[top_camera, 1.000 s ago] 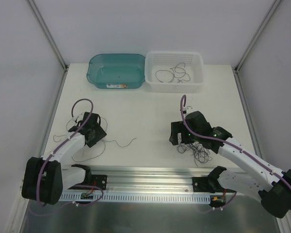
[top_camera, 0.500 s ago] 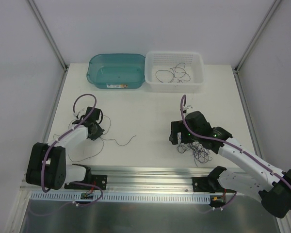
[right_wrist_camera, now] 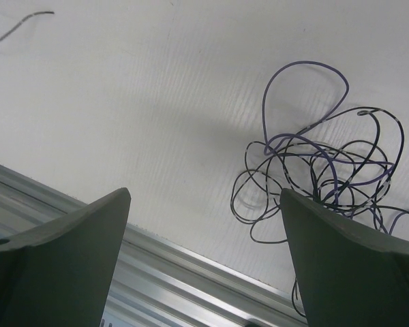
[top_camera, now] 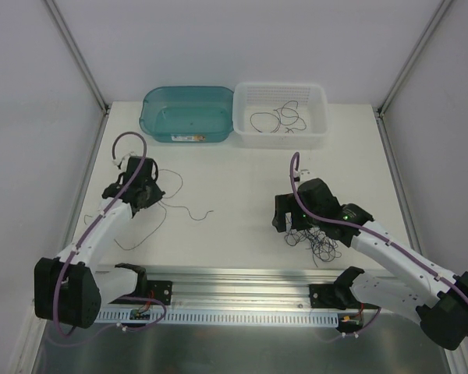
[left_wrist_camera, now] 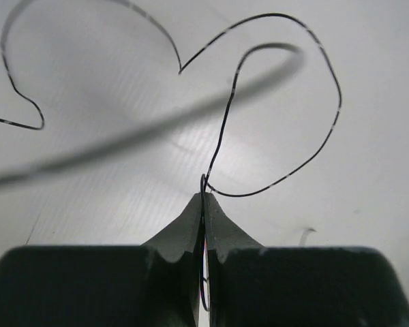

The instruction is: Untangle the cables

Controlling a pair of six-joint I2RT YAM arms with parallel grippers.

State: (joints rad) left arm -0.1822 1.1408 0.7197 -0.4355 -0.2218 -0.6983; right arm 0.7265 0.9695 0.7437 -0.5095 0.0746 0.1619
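1. The white basket (top_camera: 281, 140) at the far edge of the table (top_camera: 234, 175) holds a few loose cables (top_camera: 277, 117).
2. The teal tub (top_camera: 179, 134) sits just beside it (on its left).
3. The left gripper (left_wrist_camera: 204, 201) is clenched on a single cable (left_wrist_camera: 225, 129) that trails across the table.
4. The right gripper (right_wrist_camera: 204, 194) gapes wide, grasping nothing, just by the tangle (right_wrist_camera: 320, 170).

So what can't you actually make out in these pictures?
- Top view: the tangle of wires is too fine to count, and the right arm covers part of it.
- Right wrist view: the right pincer and the frame's edge cut the tangle off.
- Left wrist view: past the left pincer, the held wire seems to blur into a grey streak running off the left edge.
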